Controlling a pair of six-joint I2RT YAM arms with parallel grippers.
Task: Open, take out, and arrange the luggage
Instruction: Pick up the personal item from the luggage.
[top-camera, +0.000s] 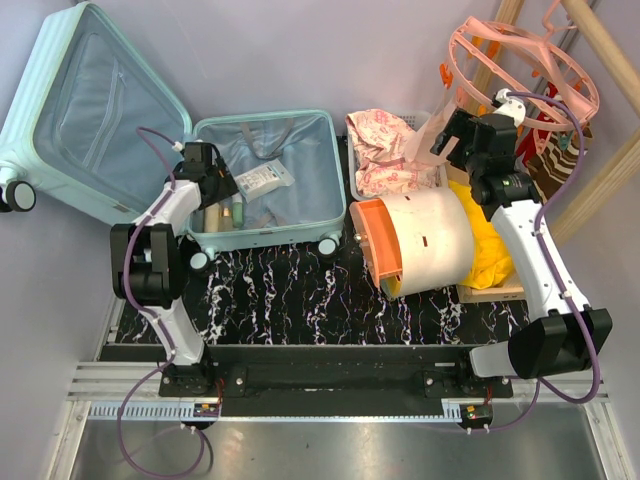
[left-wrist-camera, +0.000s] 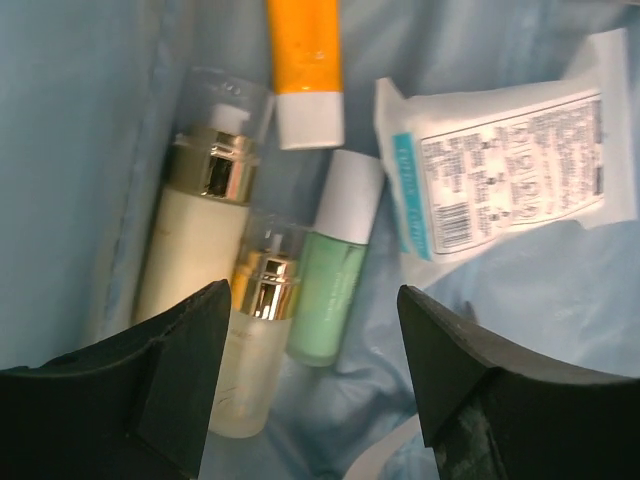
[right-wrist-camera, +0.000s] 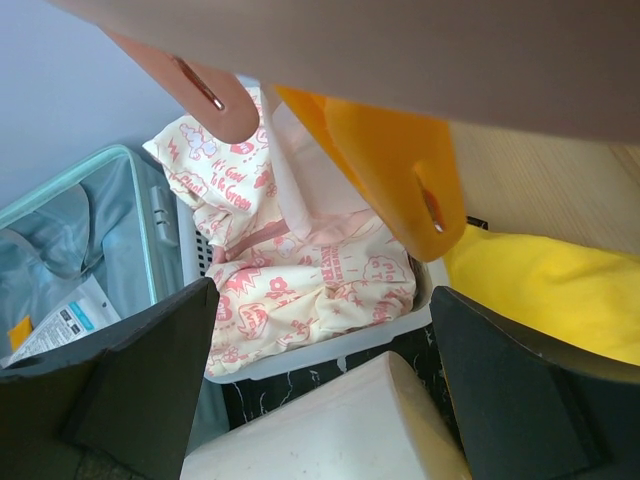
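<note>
Luggage (top-camera: 300, 150) open at far left of table, lid leaning back against the wall, lower half flat on the black marbled mat (top-camera: 300, 300). Left gripper (top-camera: 218, 188) inside its near-left corner, jaws well apart, nothing held. Left wrist view resolves what the top view leaves blurred: left gripper (left-wrist-camera: 312, 300) above a cream pump bottle (left-wrist-camera: 195, 230), a small clear bottle (left-wrist-camera: 250, 350), a green bottle (left-wrist-camera: 335, 290) and an orange tube (left-wrist-camera: 305, 60), lying close together on the lining; wipes pack (left-wrist-camera: 510, 160) just beside them. Top view shows only the wipes pack (top-camera: 262, 178) clearly. Right gripper (top-camera: 445, 140) spread wide, empty, above the white basket (top-camera: 352, 185). Right wrist view: right gripper (right-wrist-camera: 322, 300) over a pink-printed cloth (right-wrist-camera: 300, 270) filling the basket (right-wrist-camera: 330, 355), yellow cloth (right-wrist-camera: 560, 290) alongside. Top view adds a cream cylinder (top-camera: 420, 240) on its side just beside the basket.
</note>
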